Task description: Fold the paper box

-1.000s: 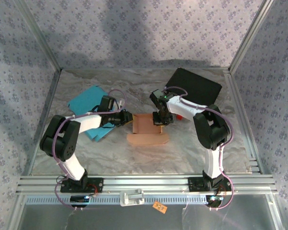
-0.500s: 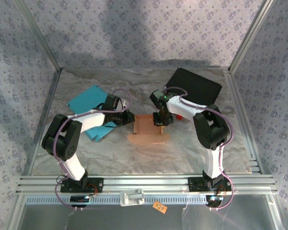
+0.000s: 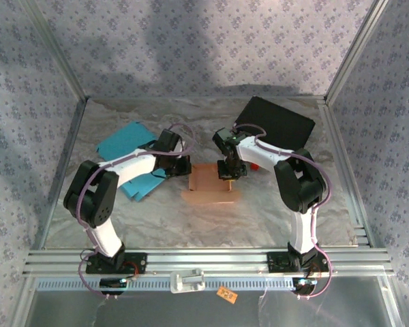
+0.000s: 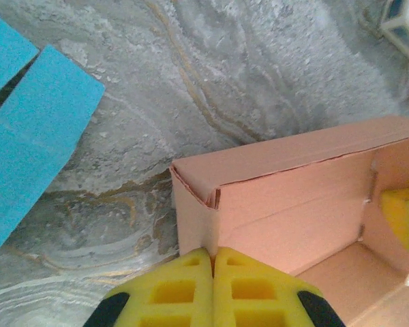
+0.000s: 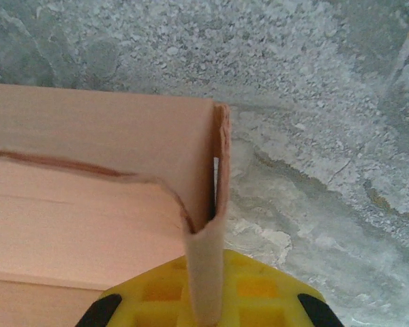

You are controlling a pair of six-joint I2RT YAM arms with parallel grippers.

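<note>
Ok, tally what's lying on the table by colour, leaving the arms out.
Salmon: 1, the paper box
Teal: 1, the flat sheet
Black: 1, the flat panel
Red: 1, a small thing partly hidden by the right arm
Total: 4

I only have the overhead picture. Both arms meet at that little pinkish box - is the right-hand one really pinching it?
Observer: Yes. The right wrist camera shows the right gripper shut on an upright wall of the paper box, cardboard between its yellow fingers.
Operator: And the left one?
Observer: The left gripper is shut at the box's left corner; up close, no cardboard shows between its fingers.
Operator: Is the pinched wall one sheet?
Observer: No, it is doubled over, with a thin gap between the layers.
</note>
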